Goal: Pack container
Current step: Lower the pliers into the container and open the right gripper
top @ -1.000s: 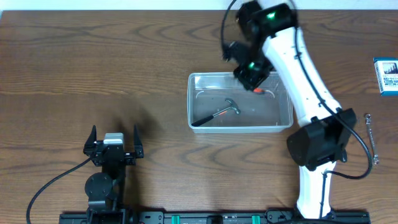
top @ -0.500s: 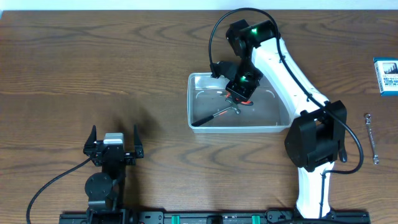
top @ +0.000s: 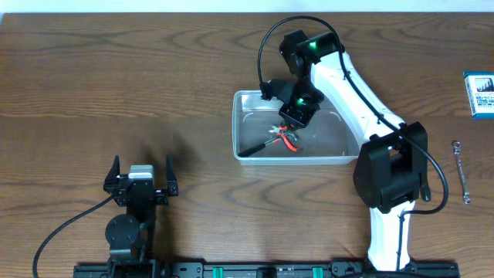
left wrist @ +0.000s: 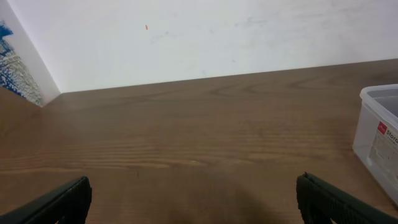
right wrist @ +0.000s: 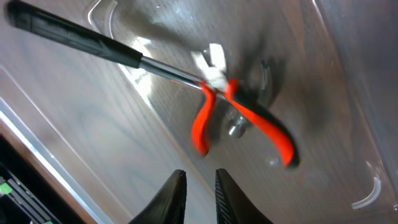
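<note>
1. The brown wooden table (top: 116, 77) carried three things.
2. The clear container (top: 309, 160) stood right of centre.
3. A blue-and-white box (top: 480, 95) lay at the right edge.
4. A slim wrench (top: 461, 171) lay near that edge.

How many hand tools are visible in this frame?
3: a hammer and red-handled pliers lie crossing inside the container; a wrench lies on the table, far right. The right arm may hide more.

A robotics lab: two cabled robot arms (top: 363, 85) fixed along the edge of a wood-grain bench (top: 116, 77), plain white wall (left wrist: 217, 37), a spanner (top: 461, 171) lying loose.
</note>
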`<state>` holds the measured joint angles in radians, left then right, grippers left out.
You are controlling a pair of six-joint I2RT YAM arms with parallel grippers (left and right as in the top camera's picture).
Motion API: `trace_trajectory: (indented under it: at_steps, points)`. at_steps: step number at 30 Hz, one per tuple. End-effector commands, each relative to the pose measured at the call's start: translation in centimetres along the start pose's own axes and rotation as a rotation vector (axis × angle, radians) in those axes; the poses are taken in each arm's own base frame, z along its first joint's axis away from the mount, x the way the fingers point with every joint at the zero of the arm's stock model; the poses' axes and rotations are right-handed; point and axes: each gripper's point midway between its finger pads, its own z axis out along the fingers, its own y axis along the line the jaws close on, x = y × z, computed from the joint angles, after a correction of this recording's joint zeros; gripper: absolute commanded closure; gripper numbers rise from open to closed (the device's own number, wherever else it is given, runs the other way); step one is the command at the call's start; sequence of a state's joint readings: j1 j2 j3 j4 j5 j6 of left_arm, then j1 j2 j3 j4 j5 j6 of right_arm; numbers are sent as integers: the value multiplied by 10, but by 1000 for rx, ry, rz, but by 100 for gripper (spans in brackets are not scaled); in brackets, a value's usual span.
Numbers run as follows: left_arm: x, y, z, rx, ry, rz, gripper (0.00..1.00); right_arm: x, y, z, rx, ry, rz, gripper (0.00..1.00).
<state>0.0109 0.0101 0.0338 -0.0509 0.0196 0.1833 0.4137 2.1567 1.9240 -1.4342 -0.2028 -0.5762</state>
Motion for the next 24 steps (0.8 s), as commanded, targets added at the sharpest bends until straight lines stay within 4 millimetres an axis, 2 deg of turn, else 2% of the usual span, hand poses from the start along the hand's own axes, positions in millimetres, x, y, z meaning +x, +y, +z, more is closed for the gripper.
trace_trajectory:
  at_steps: [1, 5, 7, 8, 10, 11, 12, 17, 19, 21, 24]
  points:
    - [17, -2, 2, 1, 42, -3, 2, -4, 8, -8, -24, -41, 18, 79]
    - [17, -2, 2, 1, 42, -3, 2, -8, 11, -9, -44, -59, 29, 77]
    - [17, -2, 2, 1, 42, -3, 2, -9, 10, -13, -40, -65, 63, 71]
    - [17, -2, 2, 1, 42, -3, 2, -10, 10, -16, -35, -69, 85, 64]
    - [17, -2, 2, 1, 42, -3, 2, -9, 7, -23, -18, -68, 121, 44]
    - [17, -2, 2, 1, 42, -3, 2, -6, 2, -29, 9, -61, 154, 18]
    - [17, -2, 2, 1, 42, -3, 2, -3, -5, -35, 42, -58, 188, 1]
    - [17, -2, 2, 1, 42, -3, 2, 18, -49, -79, 223, -105, 388, 1]
    - [17, -2, 2, 1, 42, -3, 2, 35, -68, -100, 272, -146, 487, 1]
    - [17, -2, 2, 1, 42, -3, 2, 59, -89, -122, 324, -186, 611, 1]
    - [17, -2, 2, 1, 42, -3, 2, 108, -119, -150, 377, -235, 804, 1]
